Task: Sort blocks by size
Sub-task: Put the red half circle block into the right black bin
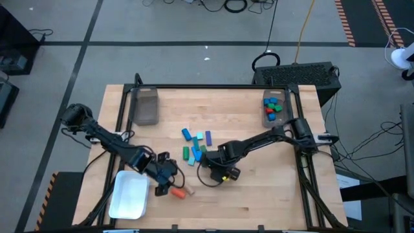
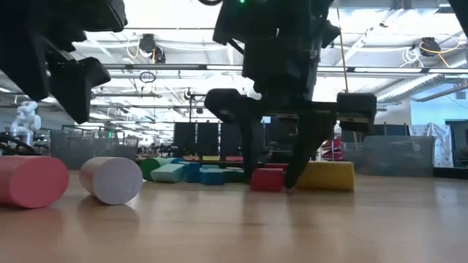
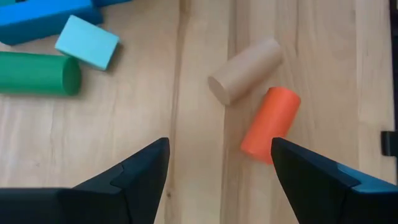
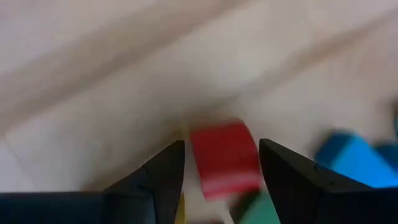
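Right gripper partly open, red block between its fingers, ungripped. Left gripper gaped empty, orange cylinder just ahead.

Robotics lab or large open workshop hall. Wooden table in a black frame on grey concrete floor with taped lines, hazard striping, loose cables and a dark equipment case behind. Across the table: exposed ceiling pipes and strip lights, rows of dark monitors, a small white humanoid robot far off
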